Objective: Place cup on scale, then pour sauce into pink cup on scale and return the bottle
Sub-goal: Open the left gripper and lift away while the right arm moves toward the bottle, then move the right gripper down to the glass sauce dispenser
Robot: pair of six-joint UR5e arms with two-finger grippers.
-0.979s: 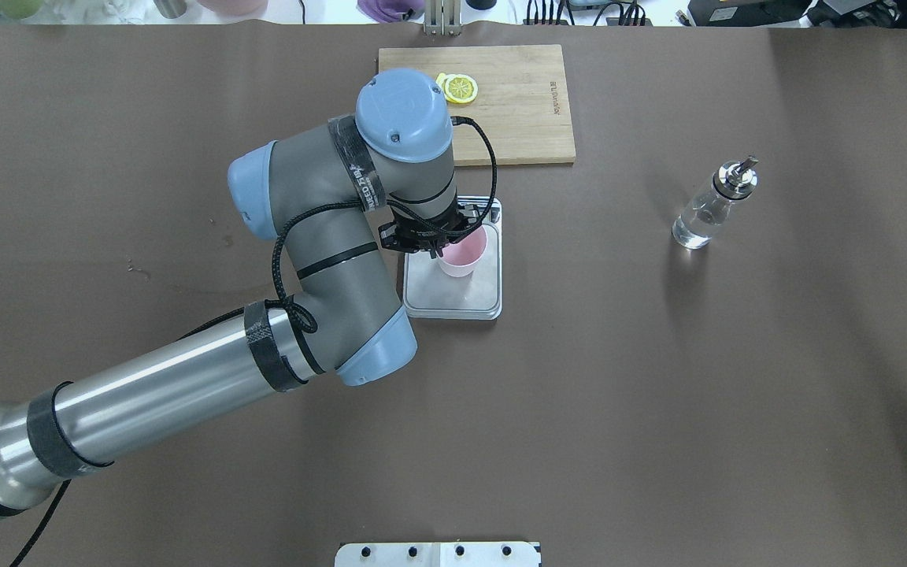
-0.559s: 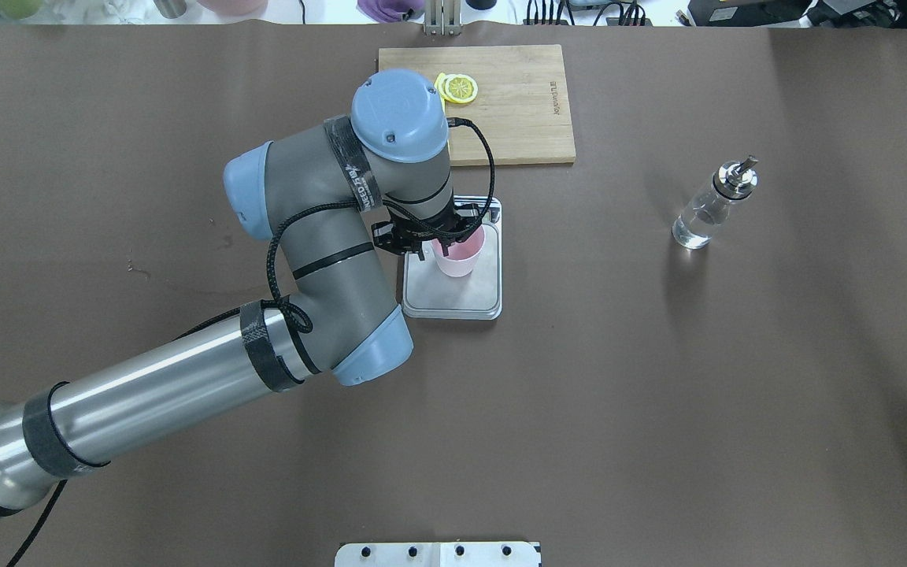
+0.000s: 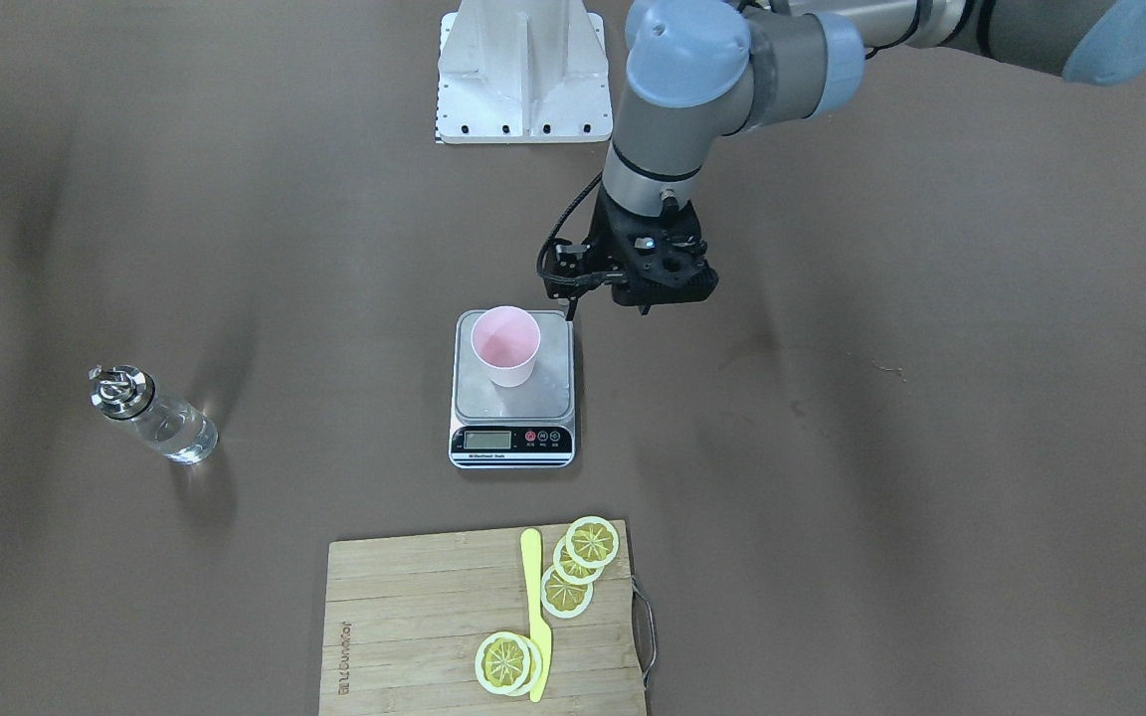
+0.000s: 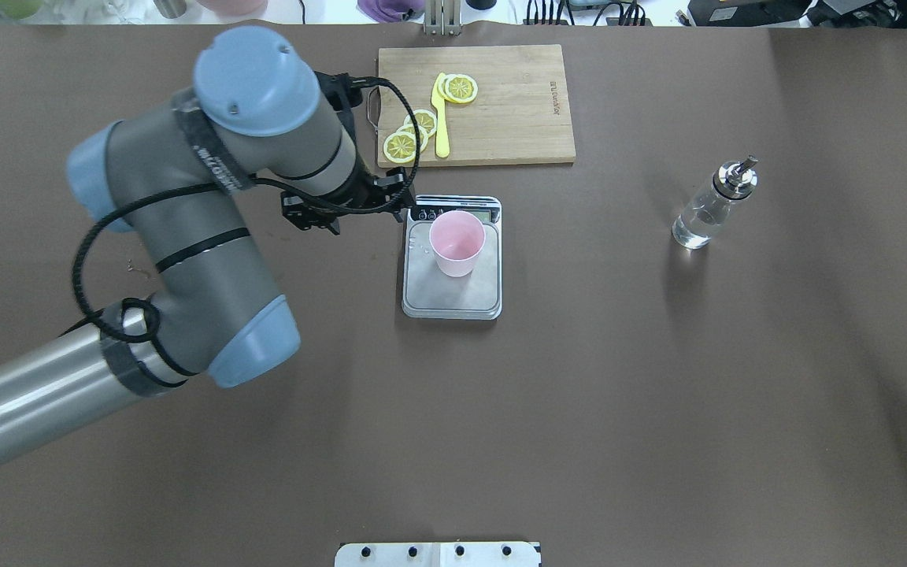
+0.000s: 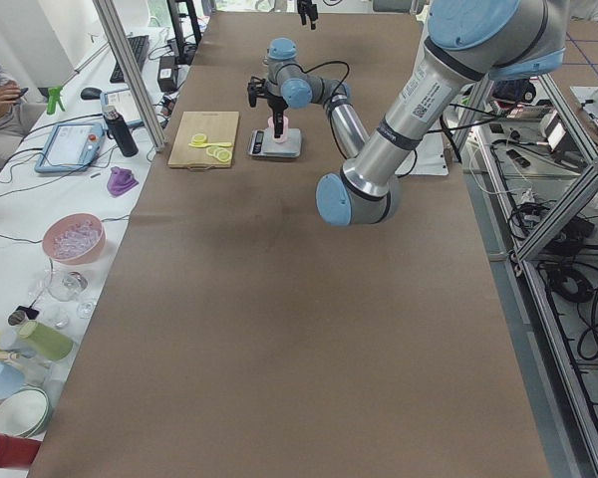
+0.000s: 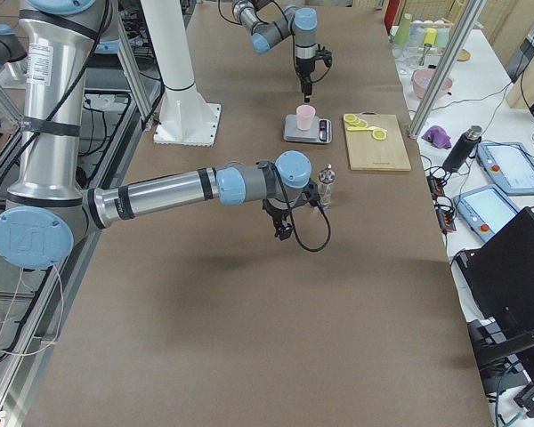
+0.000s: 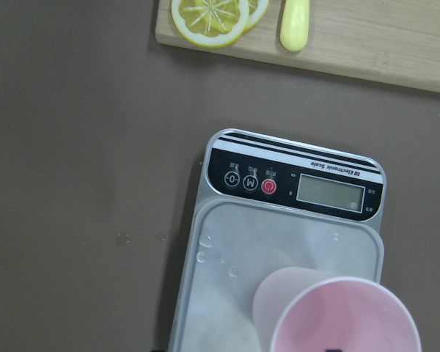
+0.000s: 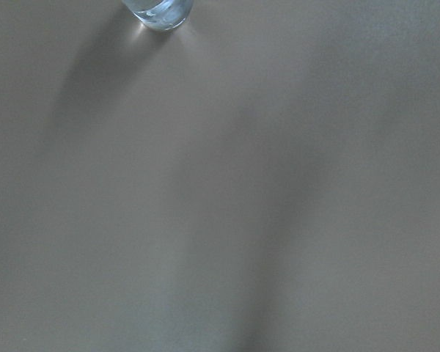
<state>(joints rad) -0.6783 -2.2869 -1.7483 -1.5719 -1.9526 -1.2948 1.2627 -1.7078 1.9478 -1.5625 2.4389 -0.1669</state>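
Observation:
The pale pink cup [image 4: 457, 242] stands upright and free on the steel platform of the scale [image 4: 453, 298], near its middle. My left gripper [image 4: 369, 223] hangs open and empty above the table, just off the scale's left edge; in the front-facing view that gripper [image 3: 608, 311] is beside the cup [image 3: 504, 345]. The left wrist view looks down on the scale [image 7: 279, 249] and the cup [image 7: 337, 315]. The clear bottle [image 4: 707, 211] holding colourless sauce stands alone far to the right. My right gripper [image 6: 285, 222] hovers near the bottle [image 6: 326, 185]; I cannot tell its state.
A wooden cutting board [image 4: 516, 102] with lemon slices [image 4: 410, 134] and a yellow knife [image 4: 441, 126] lies just beyond the scale. The white robot base plate [image 4: 438, 554] is at the near edge. A side table with bowls and tablets [image 5: 80, 149] runs along the far side.
My left gripper has let go of the cup, risen and swung left off the scale. The cup stays on the platform. The bottle has not moved.

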